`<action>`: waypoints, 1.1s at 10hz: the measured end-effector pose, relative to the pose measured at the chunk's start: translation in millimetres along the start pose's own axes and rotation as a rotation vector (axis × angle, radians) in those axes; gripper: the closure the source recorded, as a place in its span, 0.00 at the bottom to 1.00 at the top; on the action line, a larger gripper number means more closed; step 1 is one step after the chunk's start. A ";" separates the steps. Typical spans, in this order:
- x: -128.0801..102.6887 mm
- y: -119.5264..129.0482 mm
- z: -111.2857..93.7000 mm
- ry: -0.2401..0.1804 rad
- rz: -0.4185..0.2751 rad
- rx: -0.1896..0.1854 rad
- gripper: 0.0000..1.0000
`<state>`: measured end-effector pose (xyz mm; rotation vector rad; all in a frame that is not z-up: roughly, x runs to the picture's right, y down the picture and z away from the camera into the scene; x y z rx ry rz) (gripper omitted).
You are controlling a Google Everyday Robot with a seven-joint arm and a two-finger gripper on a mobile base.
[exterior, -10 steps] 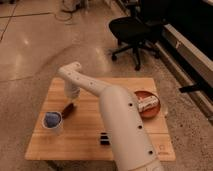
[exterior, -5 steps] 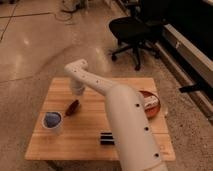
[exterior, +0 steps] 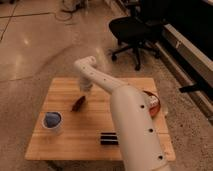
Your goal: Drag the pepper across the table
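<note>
The gripper (exterior: 85, 86) hangs just above and slightly behind the pepper (exterior: 78, 103), at the end of the white arm (exterior: 131, 120) that reaches in over the table (exterior: 65, 140); it touches the pepper, but whether its fingers are spread or closed cannot be told. The single camera view shows the pepper moving along with the gripper over the table — free planks on its near side leave room for a drag. A blue-filled cup (exterior: 52, 121) sits left and nearer than the pepper, a black bar (exterior: 109, 137) nearer and right, an orange-red plate (exterior: 152, 103) far right — each apart from it.

A blue-filled white cup (exterior: 52, 121), black bar (exterior: 109, 137), orange-red plate (exterior: 156, 103); beyond, an office chair (exterior: 132, 31).
</note>
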<state>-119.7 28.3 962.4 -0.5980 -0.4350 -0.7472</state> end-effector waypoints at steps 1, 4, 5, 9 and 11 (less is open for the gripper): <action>8.4 2.6 -0.8 0.004 0.010 0.004 1.00; 32.3 10.3 -1.3 0.016 0.032 0.008 1.00; 39.2 13.6 -1.7 0.021 0.036 0.005 1.00; 68.0 24.4 -5.5 0.046 0.056 0.002 1.00; 70.7 26.3 -6.0 0.038 0.063 0.005 1.00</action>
